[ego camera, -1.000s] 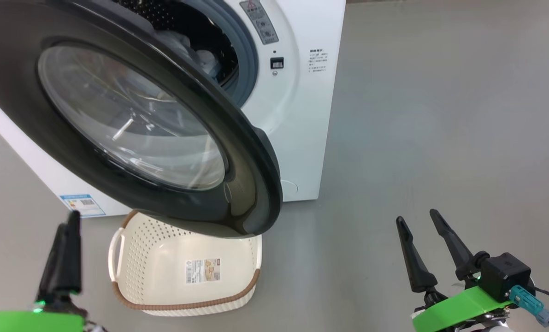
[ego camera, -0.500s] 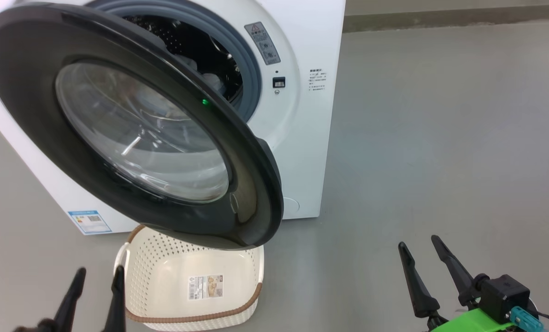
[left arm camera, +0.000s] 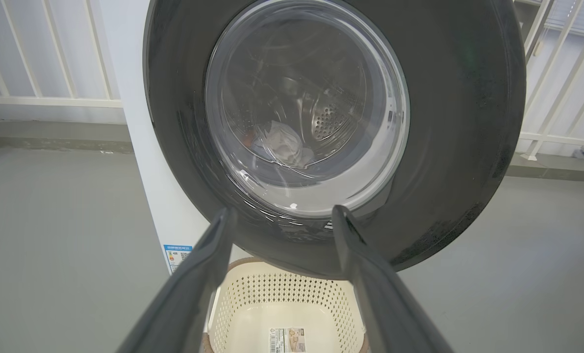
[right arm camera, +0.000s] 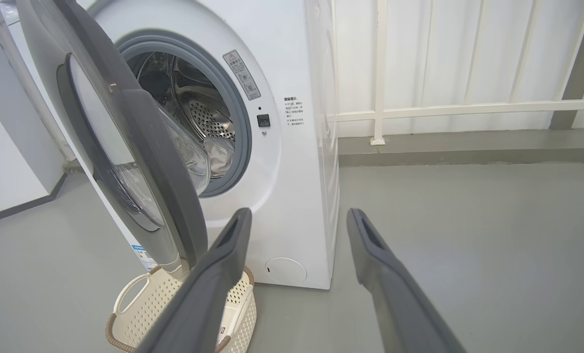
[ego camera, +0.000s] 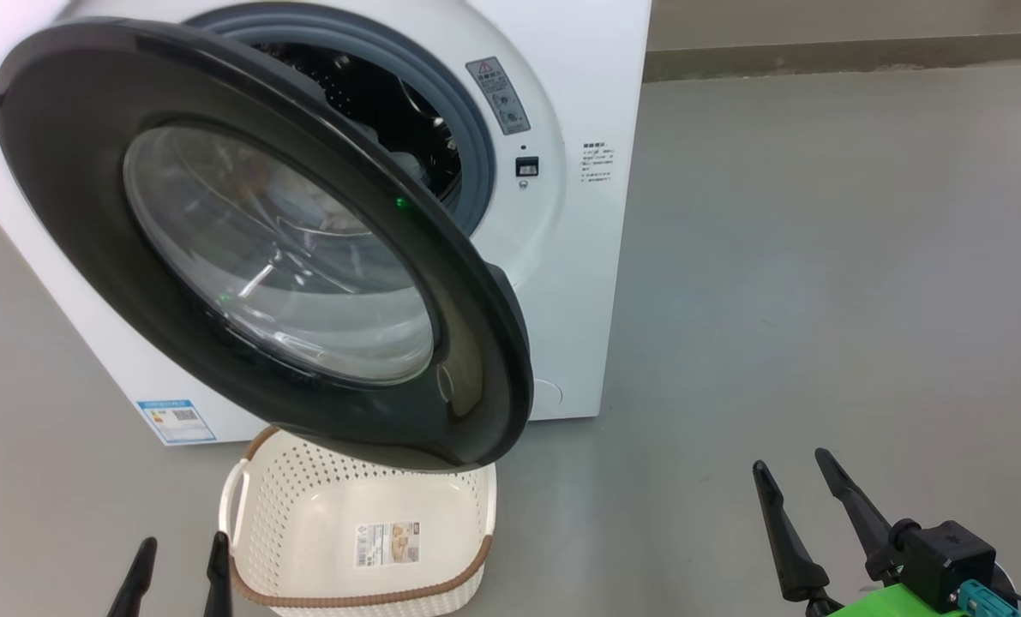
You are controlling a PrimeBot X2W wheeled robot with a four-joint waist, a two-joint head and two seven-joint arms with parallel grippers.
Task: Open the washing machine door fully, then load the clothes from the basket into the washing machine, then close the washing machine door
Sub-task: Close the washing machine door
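The washing machine stands at the upper left with its door swung out part-way, black rim and glass bowl facing me. Pale clothes lie in the steel drum and show through the glass. Below the door's lower edge sits the basket, holding nothing but the label on its floor. My left gripper is open beside the basket's left handle and points at the door above the basket. My right gripper is open over bare floor right of the machine.
Grey floor stretches to the right of the machine. A white railing and a low kerb run behind it. A white wall stands at the left in the right wrist view.
The head camera has tilted up, so the whole scene sits lower. My left gripper has turned from side-on to fingers spread and sunk toward the bottom edge. The door stands as before.
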